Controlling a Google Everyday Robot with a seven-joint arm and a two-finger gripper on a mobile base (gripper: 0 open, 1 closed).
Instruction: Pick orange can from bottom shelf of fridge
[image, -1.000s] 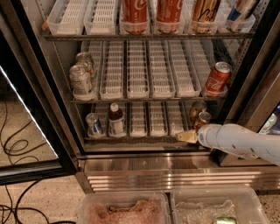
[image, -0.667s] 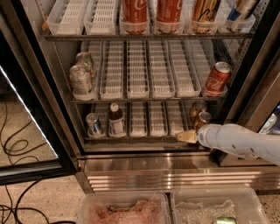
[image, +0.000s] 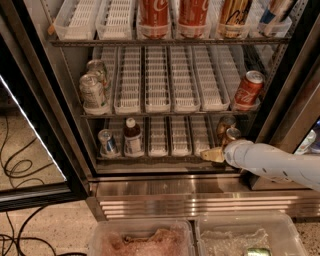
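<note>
The gripper (image: 212, 155) is hovering at the front rail of the bottom shelf (image: 157, 136) in the fridge (image: 165, 189), just beside the orange can (image: 232, 135) standing at the shelf's right end. How wide its grip is, I cannot tell.

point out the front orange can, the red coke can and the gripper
front orange can (image: 229, 137): camera view, its side
red coke can (image: 248, 90): camera view, red label
gripper (image: 212, 155): camera view, tan tip left of that can
</note>
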